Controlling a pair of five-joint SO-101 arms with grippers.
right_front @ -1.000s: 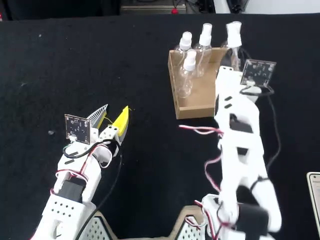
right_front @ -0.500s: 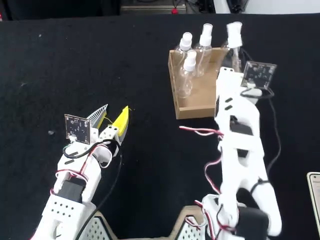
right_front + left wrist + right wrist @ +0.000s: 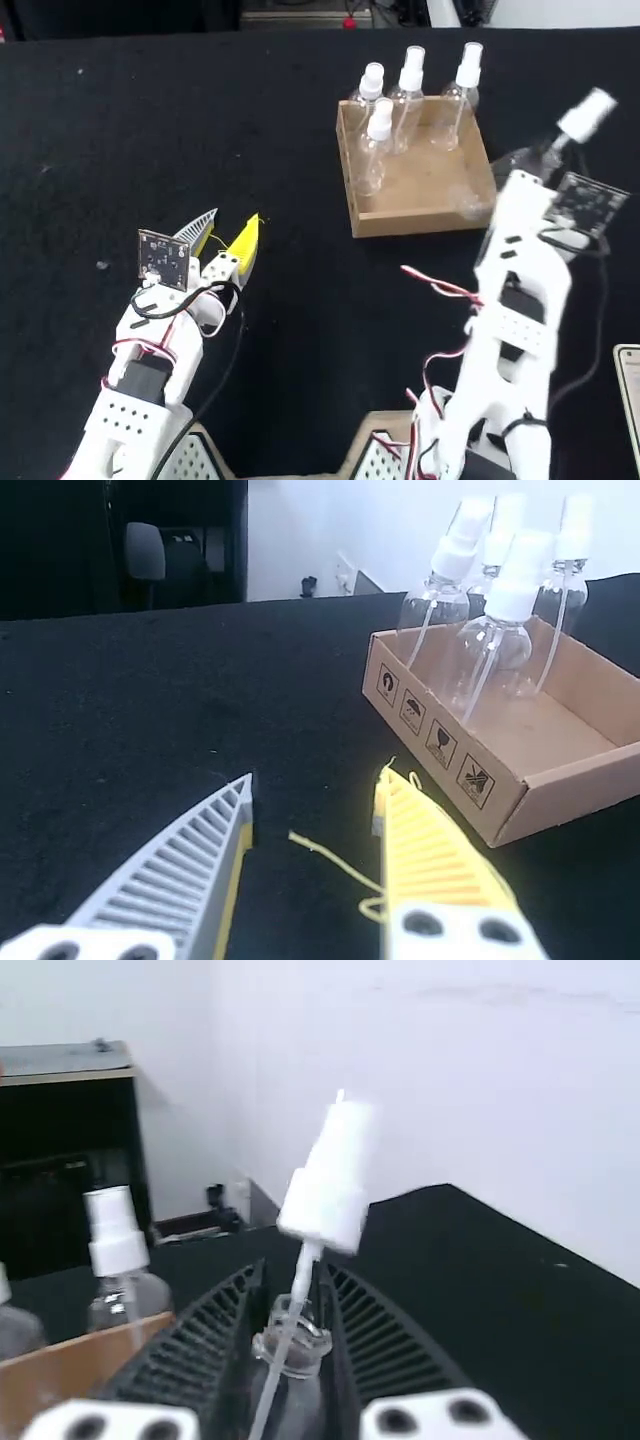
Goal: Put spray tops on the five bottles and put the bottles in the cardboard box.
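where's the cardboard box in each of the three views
High view: the cardboard box sits right of centre, toward the table's far side.
Left wrist view: the box lies just past the left gripper's yellow finger.
Right wrist view: a strip of its wall shows beside the right gripper.
Shared landmark: the spray-topped bottles standing in it.

- The fifth bottle [image 3: 545, 150], up by the right arm's wrist, is a smeary blur in the high view. No clue where its glass actually ends.
- In the right wrist view its body drops off the bottom edge between the right gripper's [image 3: 295, 1275] fingers, and its spray top [image 3: 328, 1175] is fuzzy.
- In the left wrist view the heads of the back bottles [image 3: 560, 590] are pale against the white wall.
- A flat white thing [image 3: 628, 385] at the high view's right edge is cut off, so I can't tell what it is.
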